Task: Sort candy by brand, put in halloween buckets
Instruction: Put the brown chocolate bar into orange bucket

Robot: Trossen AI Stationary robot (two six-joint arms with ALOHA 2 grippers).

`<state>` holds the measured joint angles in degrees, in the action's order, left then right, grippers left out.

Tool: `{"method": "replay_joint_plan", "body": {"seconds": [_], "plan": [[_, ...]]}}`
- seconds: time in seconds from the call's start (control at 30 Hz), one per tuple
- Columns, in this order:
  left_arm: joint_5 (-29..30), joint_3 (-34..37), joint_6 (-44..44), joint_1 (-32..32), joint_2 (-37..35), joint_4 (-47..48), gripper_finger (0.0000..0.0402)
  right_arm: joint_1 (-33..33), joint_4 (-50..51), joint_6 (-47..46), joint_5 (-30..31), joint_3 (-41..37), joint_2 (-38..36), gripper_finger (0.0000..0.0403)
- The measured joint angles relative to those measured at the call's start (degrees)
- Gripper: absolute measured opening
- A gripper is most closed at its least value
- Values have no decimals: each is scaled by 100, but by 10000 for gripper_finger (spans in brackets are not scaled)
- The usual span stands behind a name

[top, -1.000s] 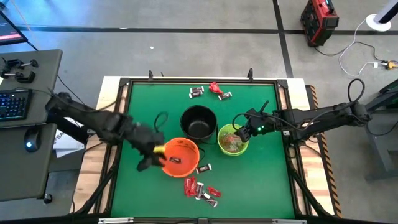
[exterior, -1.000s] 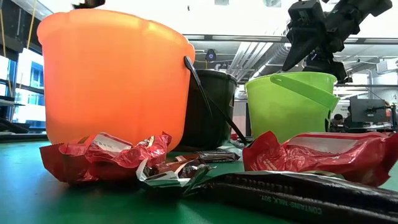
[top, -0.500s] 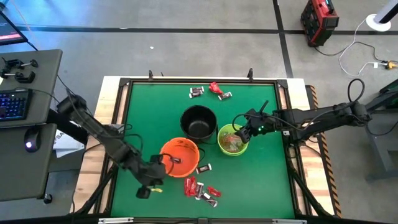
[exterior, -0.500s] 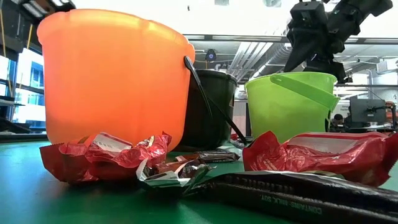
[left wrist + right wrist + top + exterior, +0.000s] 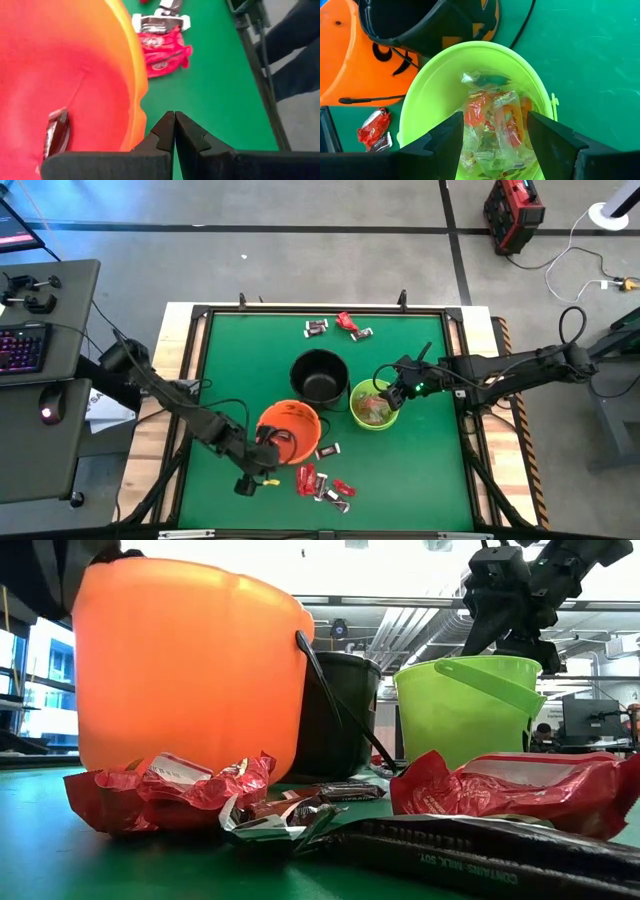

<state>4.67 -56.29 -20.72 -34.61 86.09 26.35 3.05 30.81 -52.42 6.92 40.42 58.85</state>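
green table point(image 5: 420, 470) | grey floor point(image 5: 300, 260) | left hand point(image 5: 174, 131) pressed together | right hand point(image 5: 492, 131) spread

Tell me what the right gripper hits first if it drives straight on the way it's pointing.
Likely the candy in the green bucket. The open right gripper points down into that bucket's mouth, fingers inside the rim line. Depth to the pile is unclear.

Even bright overhead light, soft shadows; low view's nearest candy point(image 5: 470, 850) perhaps slightly blurred
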Motion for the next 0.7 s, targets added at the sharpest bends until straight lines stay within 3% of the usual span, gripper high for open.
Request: {"method": "replay_joint_plan", "body": {"seconds": [0.17,0.43,0.57,0.7], "plan": [[155,-4,-328,99,-205,694,0,0,2,0,-1,0,0,211],[1177,-4,-431,489,-588,1503,0,0,1,0,0,0,0,211],[1149,-4,-424,754,-770,1601,0,0,-25,-23,-5,0,1,211],[638,-4,-458,835,-1047,1647,0,0,-355,57,-408,0,-3,211]]}}
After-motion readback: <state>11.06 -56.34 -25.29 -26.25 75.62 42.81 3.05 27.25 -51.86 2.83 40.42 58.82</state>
